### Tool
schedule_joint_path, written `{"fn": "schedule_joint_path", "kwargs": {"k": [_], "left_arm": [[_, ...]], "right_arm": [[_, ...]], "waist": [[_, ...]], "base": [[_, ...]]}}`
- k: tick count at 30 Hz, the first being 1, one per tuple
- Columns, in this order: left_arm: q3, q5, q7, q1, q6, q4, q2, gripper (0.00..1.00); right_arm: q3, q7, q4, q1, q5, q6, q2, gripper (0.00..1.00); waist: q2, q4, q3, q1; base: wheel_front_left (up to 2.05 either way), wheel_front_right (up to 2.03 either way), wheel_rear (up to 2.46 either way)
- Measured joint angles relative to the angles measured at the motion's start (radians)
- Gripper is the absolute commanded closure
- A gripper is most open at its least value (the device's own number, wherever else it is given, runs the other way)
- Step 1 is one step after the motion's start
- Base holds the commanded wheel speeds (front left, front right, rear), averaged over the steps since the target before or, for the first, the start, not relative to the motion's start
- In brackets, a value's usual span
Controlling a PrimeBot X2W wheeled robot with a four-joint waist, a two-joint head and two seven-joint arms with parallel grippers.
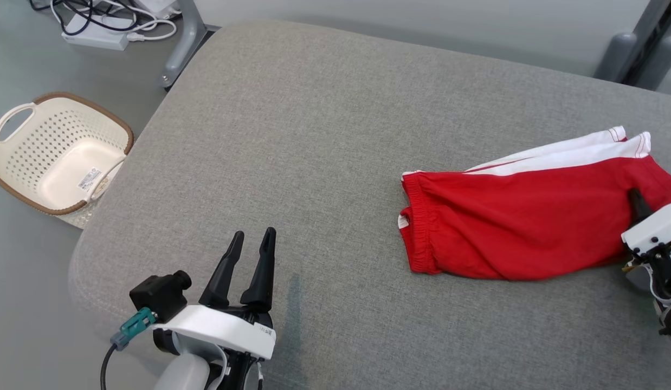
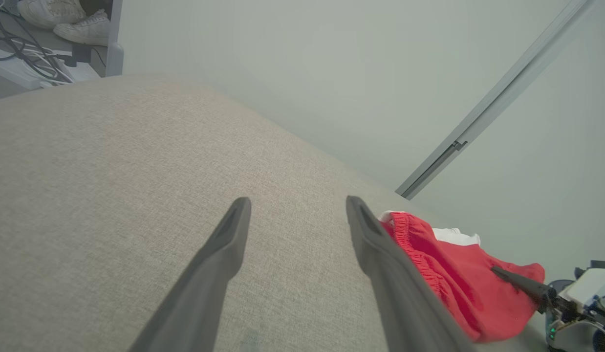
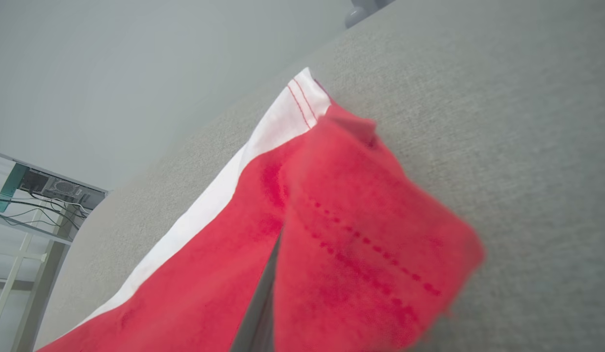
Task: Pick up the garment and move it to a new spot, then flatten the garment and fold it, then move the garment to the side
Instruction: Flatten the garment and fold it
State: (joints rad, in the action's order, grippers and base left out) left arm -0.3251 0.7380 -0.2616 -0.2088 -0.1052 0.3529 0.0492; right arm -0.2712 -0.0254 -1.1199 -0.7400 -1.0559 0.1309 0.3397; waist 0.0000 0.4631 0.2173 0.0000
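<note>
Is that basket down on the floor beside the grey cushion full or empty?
Empty. In the head view, the basket shows bare perforated walls and a bare bottom, with nothing inside apart from a small label stuck there.

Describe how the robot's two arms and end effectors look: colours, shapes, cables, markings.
The left end effector has two long, dark, tapering fingers on a white housing bearing small dark print. Beside it sit a black boxy module and a teal connector feeding a black cable; the forearm is pale grey. The right end effector has matching dark fingers and a white housing.
</note>
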Motion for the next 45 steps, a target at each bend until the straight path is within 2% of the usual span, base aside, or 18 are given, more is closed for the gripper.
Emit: {"fn": "schedule_joint_path", "kwargs": {"k": [15, 21, 29, 37, 45], "left_arm": [[0.018, -0.029, 0.0, 0.043, -0.008, 0.022, -0.001, 0.0], [0.024, -0.036, 0.0, 0.065, -0.01, 0.021, 0.0, 0.0], [0.049, -0.056, 0.0, 0.073, -0.013, 0.018, 0.0, 0.0], [0.052, -0.06, 0.0, 0.084, -0.016, 0.028, 0.0, 0.0], [0.055, -0.014, 0.0, 0.098, -0.017, 0.03, -0.001, 0.0]], "right_arm": [[0.073, -0.116, 0.001, 0.175, -0.077, 0.0, -0.032, 1.0], [0.098, -0.125, -0.014, 0.227, -0.099, 0.0, -0.05, 1.0], [0.079, -0.155, -0.003, 0.205, -0.069, 0.0, -0.058, 1.0], [0.016, -0.201, 0.146, 0.186, -0.024, 0.0, -0.108, 1.0], [-0.092, -0.182, 0.342, 0.251, -0.008, 0.0, -0.168, 1.0]], "waist": [[0.0, -0.095, -0.118, 0.0], [0.0, -0.11, -0.145, 0.0], [0.0, -0.103, -0.156, 0.0], [0.0, -0.084, -0.184, 0.0], [0.0, -0.06, -0.2, 0.0]], "base": [[0.0, 0.0, 0.0], [0.0, 0.0, 0.0], [0.0, 0.0, 0.0], [0.0, 0.0, 0.0], [0.0, 0.0, 0.0]]}}
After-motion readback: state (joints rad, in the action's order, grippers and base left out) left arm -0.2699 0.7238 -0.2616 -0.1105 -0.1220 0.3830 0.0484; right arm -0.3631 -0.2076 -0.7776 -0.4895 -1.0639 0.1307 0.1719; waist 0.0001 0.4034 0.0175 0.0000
